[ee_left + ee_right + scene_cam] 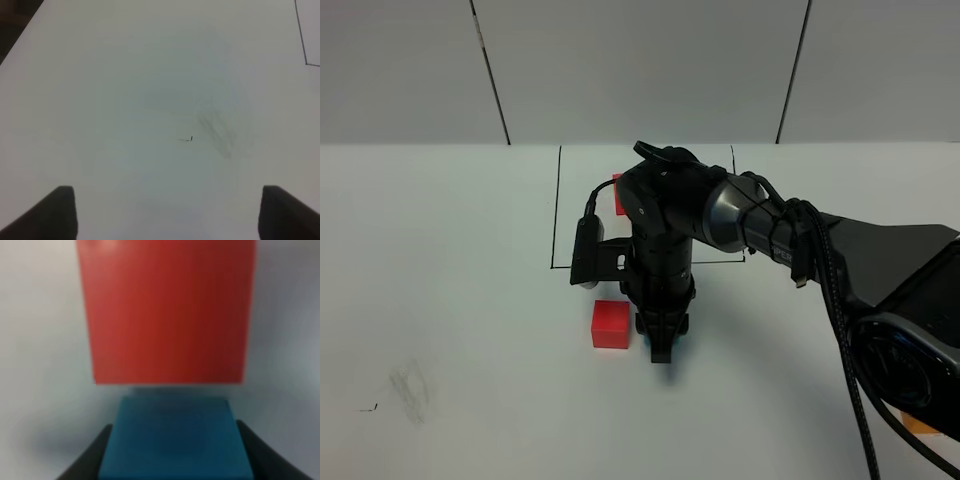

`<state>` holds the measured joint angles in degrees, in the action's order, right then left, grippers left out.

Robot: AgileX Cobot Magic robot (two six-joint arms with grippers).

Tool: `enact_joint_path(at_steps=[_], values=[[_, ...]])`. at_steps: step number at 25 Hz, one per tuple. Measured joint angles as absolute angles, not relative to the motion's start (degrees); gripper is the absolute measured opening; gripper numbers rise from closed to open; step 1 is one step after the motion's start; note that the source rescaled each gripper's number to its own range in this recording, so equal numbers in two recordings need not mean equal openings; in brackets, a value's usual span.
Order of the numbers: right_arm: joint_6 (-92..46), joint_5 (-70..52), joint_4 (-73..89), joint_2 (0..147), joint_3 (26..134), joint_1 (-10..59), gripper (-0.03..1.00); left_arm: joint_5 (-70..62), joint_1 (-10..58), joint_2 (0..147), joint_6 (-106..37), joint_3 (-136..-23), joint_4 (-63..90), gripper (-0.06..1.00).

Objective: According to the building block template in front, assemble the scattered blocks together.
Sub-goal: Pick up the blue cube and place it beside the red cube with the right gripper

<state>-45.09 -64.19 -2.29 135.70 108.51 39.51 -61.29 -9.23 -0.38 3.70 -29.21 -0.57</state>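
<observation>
The right hand points straight down at mid-tabletop, clamped on the blue cube, which sits between its dark fingers in the wrist view; from above, the hand hides the cube. The red cube lies just beside the hand on its left, flat on one face, edges square to the black outline. The red and blue faces run parallel; a thin gap shows between them. Both cubes are plain, matte and sharp-edged, with no long axis; as a pair they line up left to right. Behind the arm, inside the outline, only a red corner of the template shows. The left hand hovers spread wide over white surface with a grey smudge
</observation>
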Motion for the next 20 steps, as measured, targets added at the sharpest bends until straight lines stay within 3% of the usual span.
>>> enact_joint_path(at_steps=[20], values=[[-45.2,-63.6,-1.9,137.8,110.0,40.2,0.20,-61.3,-9.2,-0.4,3.5,-29.2,-0.6,1.00]])
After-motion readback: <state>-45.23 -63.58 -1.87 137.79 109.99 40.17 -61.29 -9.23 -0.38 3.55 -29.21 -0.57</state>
